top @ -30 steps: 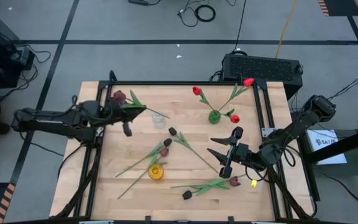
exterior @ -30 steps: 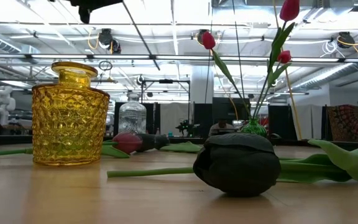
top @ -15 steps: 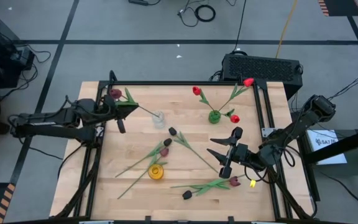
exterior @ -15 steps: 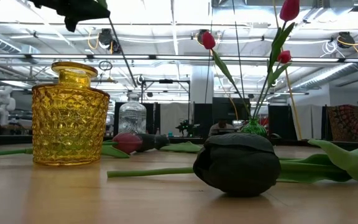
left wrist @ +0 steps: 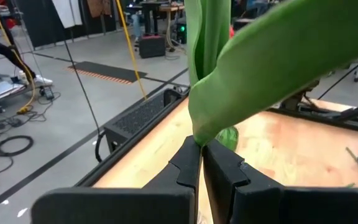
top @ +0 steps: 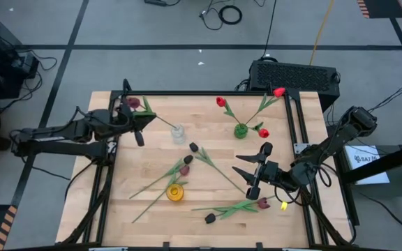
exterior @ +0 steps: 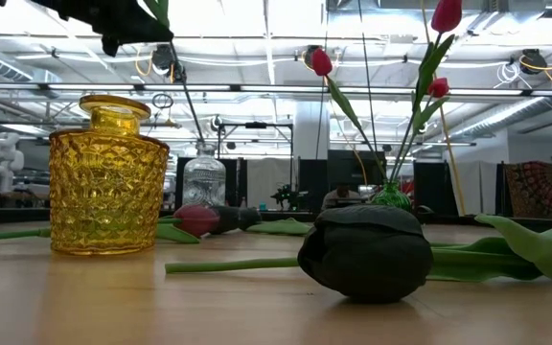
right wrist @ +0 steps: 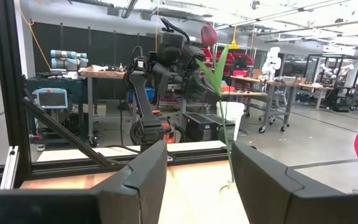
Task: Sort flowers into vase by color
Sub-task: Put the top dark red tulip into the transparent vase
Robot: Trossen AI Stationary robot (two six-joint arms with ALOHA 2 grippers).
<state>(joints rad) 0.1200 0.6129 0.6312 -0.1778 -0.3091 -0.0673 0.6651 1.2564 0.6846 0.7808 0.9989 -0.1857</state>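
Table edge: the left gripper (top: 132, 120) stood at the 10 o'clock corner of the wooden table (top: 152, 160), close to the black frame rail (top: 187, 94) along the far edge.
Left gripper: its fingers (left wrist: 191, 165) were pressed together on the stem and leaf of a maroon tulip (top: 134, 102), held above the board (head toward the rail, stem slanting down to the clear vase).
Right gripper: it hovered at about 4 o'clock (top: 257, 171), jaws roughly half apart with nothing between them.
Open room: bare wood lay between the clear vase and the green vase, and along the left side below the left gripper.
Clear vase: small glass vase (top: 179, 133) near 11 o'clock; the held tulip's stem tip reached its mouth, though whether it was inside could not be told.
Green vase: it (top: 241, 130) stood near 1 o'clock with three red tulips (top: 220, 102) in it.
Yellow vase: it (top: 175, 192) stood near 8 o'clock, its contents unclear from above.
Loose flowers: dark tulips (top: 194, 148) lay at centre; others (top: 211, 218) lay toward 5 o'clock.
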